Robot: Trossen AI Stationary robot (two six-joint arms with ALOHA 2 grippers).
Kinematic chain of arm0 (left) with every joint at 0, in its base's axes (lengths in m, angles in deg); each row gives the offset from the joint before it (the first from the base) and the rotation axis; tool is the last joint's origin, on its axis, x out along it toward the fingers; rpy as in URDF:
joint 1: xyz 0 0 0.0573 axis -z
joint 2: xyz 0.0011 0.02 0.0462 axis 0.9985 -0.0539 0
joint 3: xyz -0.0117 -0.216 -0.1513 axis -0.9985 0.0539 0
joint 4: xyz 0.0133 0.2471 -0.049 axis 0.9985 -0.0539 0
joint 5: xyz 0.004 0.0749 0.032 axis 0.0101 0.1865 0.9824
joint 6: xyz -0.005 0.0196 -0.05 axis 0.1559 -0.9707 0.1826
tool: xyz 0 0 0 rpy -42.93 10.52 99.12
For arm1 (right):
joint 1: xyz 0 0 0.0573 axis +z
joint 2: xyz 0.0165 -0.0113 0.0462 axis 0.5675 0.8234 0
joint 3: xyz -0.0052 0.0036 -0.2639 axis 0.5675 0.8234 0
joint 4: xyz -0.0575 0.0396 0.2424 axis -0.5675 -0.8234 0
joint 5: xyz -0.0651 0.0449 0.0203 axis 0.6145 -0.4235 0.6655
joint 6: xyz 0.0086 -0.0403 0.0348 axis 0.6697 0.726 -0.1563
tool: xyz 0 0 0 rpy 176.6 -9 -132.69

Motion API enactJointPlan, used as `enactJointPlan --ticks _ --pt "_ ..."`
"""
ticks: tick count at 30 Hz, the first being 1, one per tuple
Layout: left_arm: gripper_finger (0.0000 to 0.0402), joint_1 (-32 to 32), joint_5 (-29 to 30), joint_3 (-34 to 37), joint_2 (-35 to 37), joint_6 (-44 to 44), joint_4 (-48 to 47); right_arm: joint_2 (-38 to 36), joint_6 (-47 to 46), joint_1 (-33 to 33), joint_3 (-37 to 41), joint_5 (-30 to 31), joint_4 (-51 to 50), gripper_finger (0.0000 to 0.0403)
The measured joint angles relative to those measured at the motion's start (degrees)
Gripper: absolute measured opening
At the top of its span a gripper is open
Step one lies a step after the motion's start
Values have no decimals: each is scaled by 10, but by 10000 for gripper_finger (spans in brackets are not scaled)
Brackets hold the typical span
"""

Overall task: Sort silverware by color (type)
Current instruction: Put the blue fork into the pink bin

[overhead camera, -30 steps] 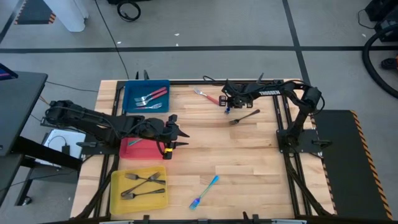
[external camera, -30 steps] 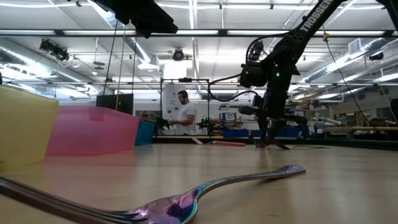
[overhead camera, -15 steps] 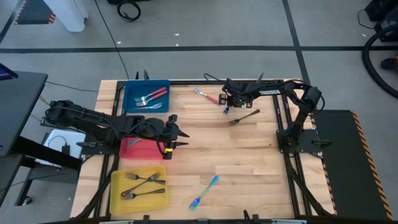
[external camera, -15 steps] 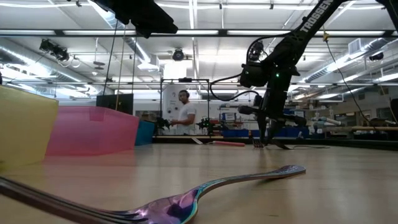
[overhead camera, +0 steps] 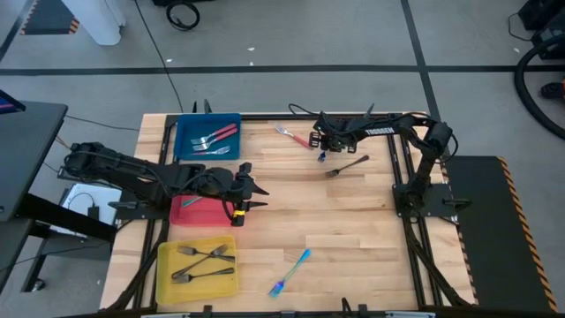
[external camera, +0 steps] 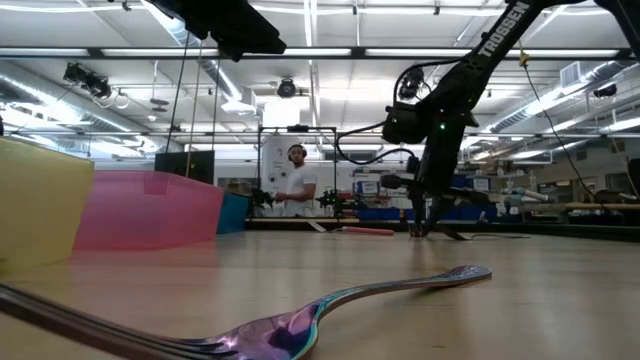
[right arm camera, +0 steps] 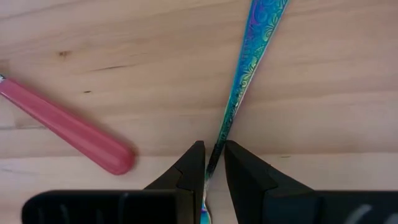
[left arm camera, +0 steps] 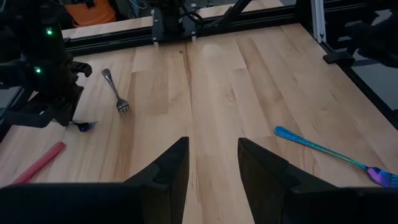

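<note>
Two narrow fingers of my right gripper (right arm camera: 211,163) are still part open around the thin, stiff, slippery blue fork (right arm camera: 249,68) mid-handle; light.

The high view looks straight down on the whole table (overhead camera: 353,230). The low view sits at tabletop height, close behind a blue fork (external camera: 300,325), facing level into the room. The left wrist view looks forward across the boards; the right wrist view hangs very near the wood. High and left wrist views share that fork.
</note>
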Motion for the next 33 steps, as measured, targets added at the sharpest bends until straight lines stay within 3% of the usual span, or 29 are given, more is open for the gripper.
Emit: enactJointPlan --ticks 6,13,19,33 --pt "137 0 0 0 0 0 -2 0 31 1 0 13 -20 63" --pt "137 0 0 0 0 0 -3 -5 74 0 1 12 -26 11" --pt "137 0 0 0 0 0 -5 -14 125 0 2 0 -27 11" --pt "137 0 0 0 0 0 -14 -169 220 41 4 -4 -73 7"
